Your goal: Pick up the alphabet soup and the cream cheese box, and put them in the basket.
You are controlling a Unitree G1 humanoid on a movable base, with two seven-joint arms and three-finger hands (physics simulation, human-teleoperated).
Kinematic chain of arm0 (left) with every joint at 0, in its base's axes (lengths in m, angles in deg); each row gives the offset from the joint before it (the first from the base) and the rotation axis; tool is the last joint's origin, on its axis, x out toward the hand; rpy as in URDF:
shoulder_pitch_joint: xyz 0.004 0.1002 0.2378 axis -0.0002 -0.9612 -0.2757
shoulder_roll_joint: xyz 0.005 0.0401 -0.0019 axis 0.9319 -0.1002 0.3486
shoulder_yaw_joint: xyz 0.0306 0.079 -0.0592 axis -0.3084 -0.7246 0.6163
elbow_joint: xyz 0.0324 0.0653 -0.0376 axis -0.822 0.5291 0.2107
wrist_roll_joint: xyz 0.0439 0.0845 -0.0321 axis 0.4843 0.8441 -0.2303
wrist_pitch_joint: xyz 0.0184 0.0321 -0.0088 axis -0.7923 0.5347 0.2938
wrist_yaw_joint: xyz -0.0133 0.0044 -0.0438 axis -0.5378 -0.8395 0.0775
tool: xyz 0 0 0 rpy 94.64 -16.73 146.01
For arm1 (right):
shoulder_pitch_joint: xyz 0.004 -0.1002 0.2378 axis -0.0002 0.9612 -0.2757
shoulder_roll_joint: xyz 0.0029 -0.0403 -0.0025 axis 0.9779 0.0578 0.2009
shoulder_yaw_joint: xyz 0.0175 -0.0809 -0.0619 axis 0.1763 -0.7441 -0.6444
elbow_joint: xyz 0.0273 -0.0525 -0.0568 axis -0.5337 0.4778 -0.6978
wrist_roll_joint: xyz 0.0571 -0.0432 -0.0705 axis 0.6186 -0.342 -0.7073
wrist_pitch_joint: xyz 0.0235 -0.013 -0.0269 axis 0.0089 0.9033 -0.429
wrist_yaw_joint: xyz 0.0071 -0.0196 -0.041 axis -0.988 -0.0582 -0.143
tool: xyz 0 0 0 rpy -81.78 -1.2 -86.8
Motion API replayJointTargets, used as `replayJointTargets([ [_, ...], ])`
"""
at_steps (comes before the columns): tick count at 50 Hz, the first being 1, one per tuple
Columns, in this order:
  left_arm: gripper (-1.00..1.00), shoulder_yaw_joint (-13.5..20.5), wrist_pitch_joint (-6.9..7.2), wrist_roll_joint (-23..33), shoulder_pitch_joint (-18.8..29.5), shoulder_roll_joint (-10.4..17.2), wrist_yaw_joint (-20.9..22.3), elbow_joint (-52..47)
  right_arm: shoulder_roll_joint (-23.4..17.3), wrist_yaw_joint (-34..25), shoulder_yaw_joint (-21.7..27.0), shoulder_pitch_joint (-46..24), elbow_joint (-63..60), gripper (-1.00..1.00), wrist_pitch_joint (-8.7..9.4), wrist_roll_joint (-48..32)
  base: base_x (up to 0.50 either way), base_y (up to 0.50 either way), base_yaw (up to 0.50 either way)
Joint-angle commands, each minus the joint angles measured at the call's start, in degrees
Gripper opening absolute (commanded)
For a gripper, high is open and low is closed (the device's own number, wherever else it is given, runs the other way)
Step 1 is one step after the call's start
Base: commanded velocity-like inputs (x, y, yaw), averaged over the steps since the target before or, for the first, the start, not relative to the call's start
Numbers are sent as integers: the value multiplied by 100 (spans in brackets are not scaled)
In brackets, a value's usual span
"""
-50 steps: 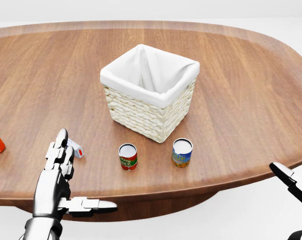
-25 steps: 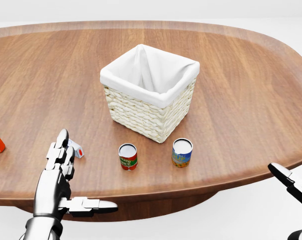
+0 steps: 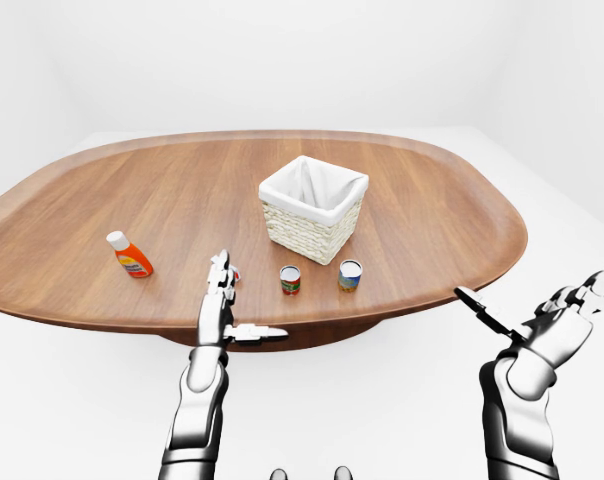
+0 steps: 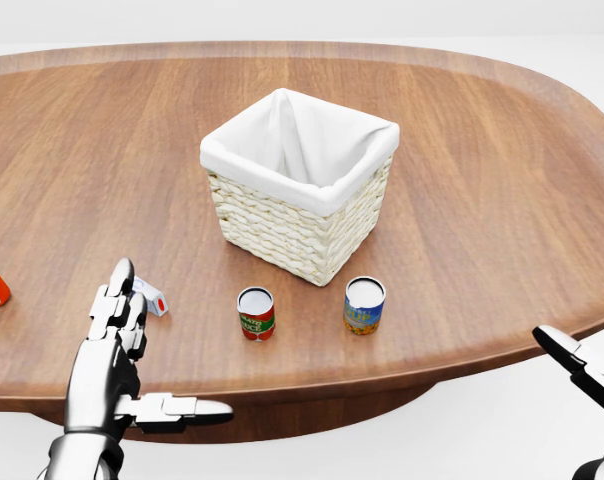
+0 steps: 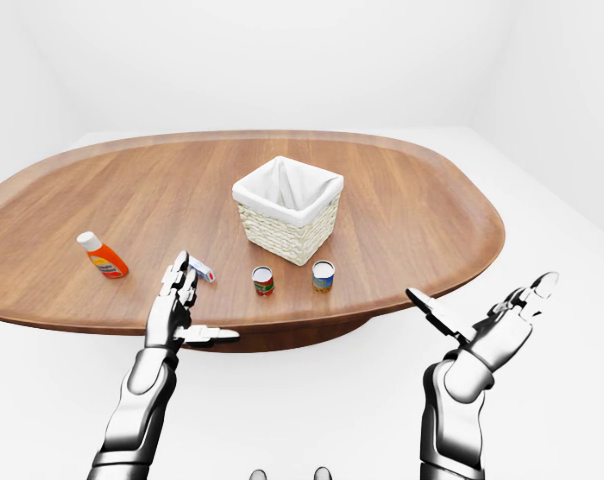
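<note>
Since the earlier frame, only the right hand [image 5: 492,325] is seen to shift slightly left at the head view's lower right; everything else is unchanged. Both hands are spread open and empty. Left hand [image 4: 117,345] is raised over the near table [image 4: 502,200] edge, partly covering the cream cheese box [image 4: 152,296]. Alphabet soup can [image 4: 256,313] stands just near of the basket [image 4: 300,185], a second can [image 4: 364,304] to its left. An orange bottle [image 3: 130,254] lies far left.
</note>
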Motion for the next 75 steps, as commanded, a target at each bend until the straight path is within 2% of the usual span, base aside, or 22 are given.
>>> replayJointTargets([
  [1, 100, 23, -20, -53, 54, 11, -13, 116, 21, 0, 46, -9, 6, 100, 0, -26, 0, 0, 0],
  [3, 100, 17, 14, -59, 40, 9, -10, 70, 22, 0, 44, 3, -13, 100, 0, -26, 0, 0, 0],
  [10, 100, 29, -33, -70, 76, 13, -9, 153, 6, 0, 41, -24, 73, 100, 0, -27, 0, 0, 0],
  [13, 100, 14, 13, -65, 55, 6, -19, 83, 3, 0, 34, -16, 43, 100, 0, -31, 0, 0, 0],
  [15, 100, 36, -39, -78, 87, 8, -35, 165, 5, 0, 34, -15, 36, 100, 0, -29, 0, 0, 0],
  [18, 100, 38, 18, -103, 72, 8, -40, 97, 11, 0, 45, -1, 20, 100, 0, -27, 0, 0, 0],
  [19, 100, 32, -27, -83, 82, 10, -48, 151, 11, 0, 42, -6, 42, 100, 0, -29, 0, 0, 0],
  [23, 100, 26, 18, -86, 60, 7, -51, 90, 15, 0, 39, 3, 14, 100, 0, -24, 0, 0, 0],
  [28, 100, 41, -15, -105, 92, 15, -43, 169, 14, 0, 31, -8, 69, 100, 0, -45, 0, 0, 0],
  [31, 100, 24, 63, -100, 59, 5, -55, 62, 18, 0, 21, 10, 17, 100, 0, -48, 22, 0, 0],
  [33, 100, 30, -7, -94, 86, 11, -50, 163, 11, 0, 28, -12, 117, 100, 0, -45, 23, 0, 0],
  [35, 100, 24, 20, -93, 74, 8, -53, 121, 7, 0, 26, -10, 120, 100, 0, -28, 23, 0, 0],
  [40, 100, 41, -77, -91, 109, 19, -51, 238, 12, 0, 32, 2, 90, 100, 0, -19, 23, 0, 0],
  [45, 100, 21, -37, -67, 57, 9, -73, 118, 18, 0, 35, 15, 51, 100, 0, -10, 23, 0, 0],
  [59, 100, 66, -55, -121, 103, 18, -84, 173, 15, 0, 43, 1, 39, 100, 0, -10, 20, 0, 0],
  [61, 100, 73, -14, -141, 88, 17, -96, 110, 18, 0, 45, 8, 19, 100, 0, -2, 19, 0, 0],
  [64, 100, 97, -100, -134, 118, 24, -136, 207, 17, 0, 39, 7, 33, 100, 0, -3, 19, 0, 0],
  [65, 100, 138, -173, -44, 110, 14, -326, 169, 15, 0, 39, 4, 45, 100, 0, -7, 19, 0, 0],
  [69, 100, 143, -87, -156, 98, 31, -275, 100, 16, 0, 39, 6, 31, 100, 0, -5, 19, 0, 0],
  [72, 100, 123, -139, -120, 128, 38, -276, 198, 12, 0, 42, -6, 74, 100, 0, 0, 18, 0, 0],
  [75, 100, 118, -57, -133, 110, 35, -269, 119, 14, 0, 37, -2, 32, 100, 0, -1, 19, 0, 0],
])
